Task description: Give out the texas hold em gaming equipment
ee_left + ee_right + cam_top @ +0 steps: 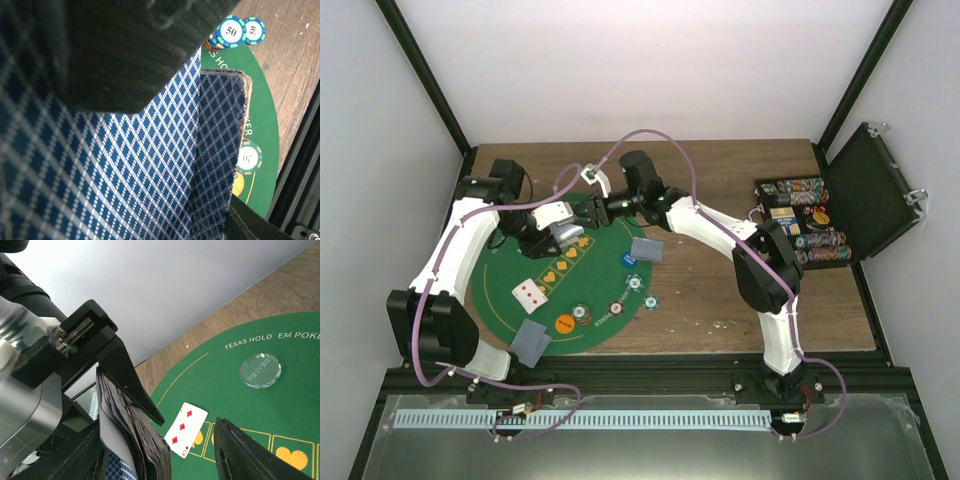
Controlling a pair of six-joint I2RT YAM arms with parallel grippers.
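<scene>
Top view: pinching the deck of playing cards (566, 233) in the left gripper (560, 228) over the far side of the felt mat (500, 300); reaching across with the right gripper (592, 207), elbow bent.

Left wrist: clamping the deck flat and steady, ideally offering one card only.

Right wrist: holding the right jaws wide apart, seemingly gripping nothing, just beside the deck; looking past it at the face-up diamond card (186, 429).

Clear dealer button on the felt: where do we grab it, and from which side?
Across the rim of the dealer button, straight down from above. It is a round clear puck lying flat on the felt mat, with some thickness to its edge and bare felt all round, so any diameter likely works.
</scene>
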